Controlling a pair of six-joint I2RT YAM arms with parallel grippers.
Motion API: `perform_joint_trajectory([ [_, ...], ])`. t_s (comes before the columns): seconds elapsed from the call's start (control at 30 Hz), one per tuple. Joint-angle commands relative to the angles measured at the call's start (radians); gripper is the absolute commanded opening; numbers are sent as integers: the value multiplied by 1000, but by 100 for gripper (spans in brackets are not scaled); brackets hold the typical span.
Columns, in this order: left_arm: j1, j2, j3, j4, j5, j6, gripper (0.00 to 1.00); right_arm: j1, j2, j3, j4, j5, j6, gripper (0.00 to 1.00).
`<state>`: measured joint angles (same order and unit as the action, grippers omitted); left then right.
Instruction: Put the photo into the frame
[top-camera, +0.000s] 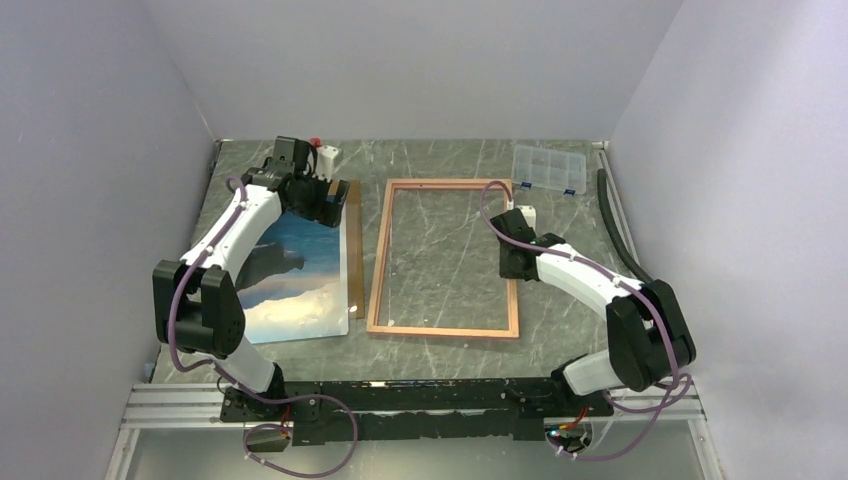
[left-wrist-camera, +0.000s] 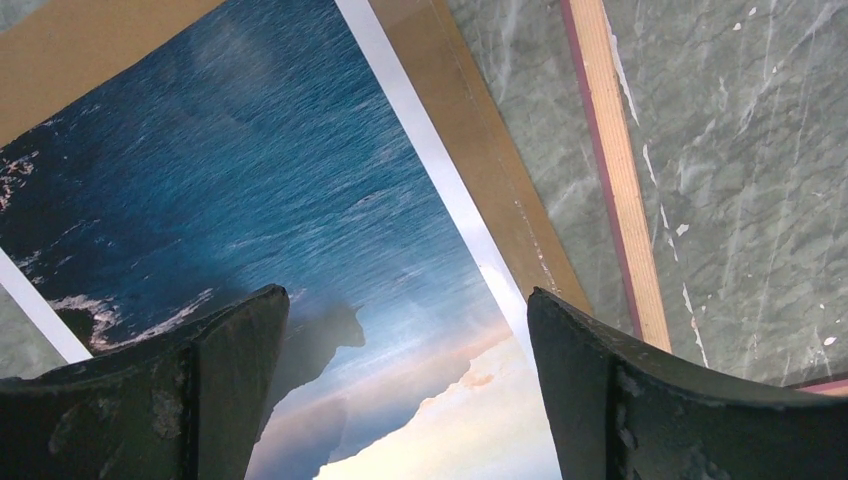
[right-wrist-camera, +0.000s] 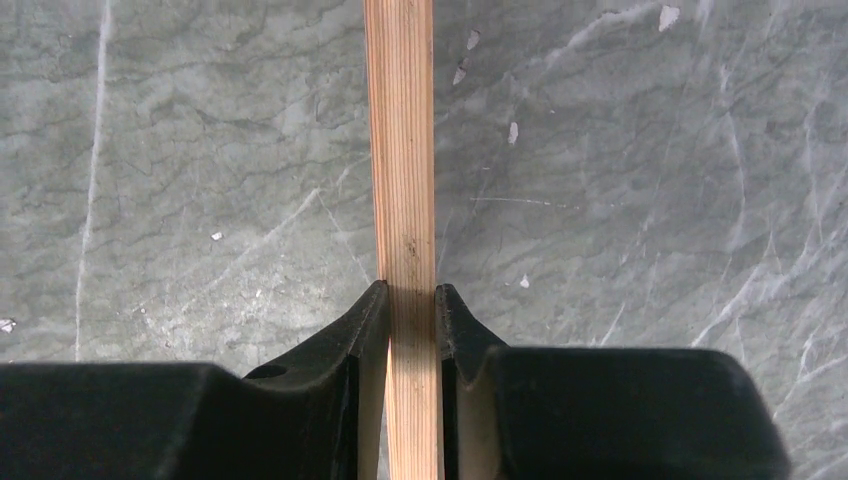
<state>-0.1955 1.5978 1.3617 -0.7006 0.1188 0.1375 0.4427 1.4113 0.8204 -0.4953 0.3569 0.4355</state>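
Observation:
The photo (top-camera: 290, 285) lies picture side up at the left of the table, on a brown backing board (top-camera: 353, 250). In the left wrist view the photo (left-wrist-camera: 250, 180) shows blue sea and pale sky, with the board (left-wrist-camera: 480, 150) jutting out past its white edge. My left gripper (top-camera: 315, 200) hovers over the photo's far end, open and empty (left-wrist-camera: 400, 330). The frame (top-camera: 378, 260) lies flat in the middle, tan wood side up, with bare table inside it. My right gripper (top-camera: 512, 262) is shut on the frame's right bar (right-wrist-camera: 402, 150), with both fingers against the wood (right-wrist-camera: 410, 295).
A clear plastic compartment box (top-camera: 548, 168) sits at the back right. A black hose (top-camera: 620, 230) runs along the right wall. A small white piece at the back left is part of my left gripper. The frame's left bar (left-wrist-camera: 620, 170) lies close to the board.

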Motion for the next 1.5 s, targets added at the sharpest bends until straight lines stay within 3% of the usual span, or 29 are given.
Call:
perform_joint_trajectory([
  [0.0, 10, -35, -1, 11, 10, -6, 95, 6, 16, -4, 89, 10, -26, 22],
  [0.47, 122, -65, 36, -26, 83, 11, 95, 5, 134, 65, 23, 13, 7, 29],
  [0.7, 256, -41, 65, -85, 119, 60, 95, 38, 47, 146, -30, 58, 89, 66],
  [0.83, 405, -5, 128, -146, 116, 122, 95, 140, 35, 281, -21, -10, 166, 72],
  [1.1, 663, 18, 133, -138, 5, 288, 95, 464, 436, 709, 50, -153, 250, 75],
  [1.2, 721, 7, 64, -99, -26, 335, 95, 511, 608, 883, 47, -219, 244, 75],
  [1.27, 742, -4, -4, -48, -56, 367, 89, 525, 699, 987, 50, -260, 251, 75],
  [1.47, 764, 3, -172, 94, -116, 409, 80, 527, 833, 1046, 82, -329, 280, 75],
])
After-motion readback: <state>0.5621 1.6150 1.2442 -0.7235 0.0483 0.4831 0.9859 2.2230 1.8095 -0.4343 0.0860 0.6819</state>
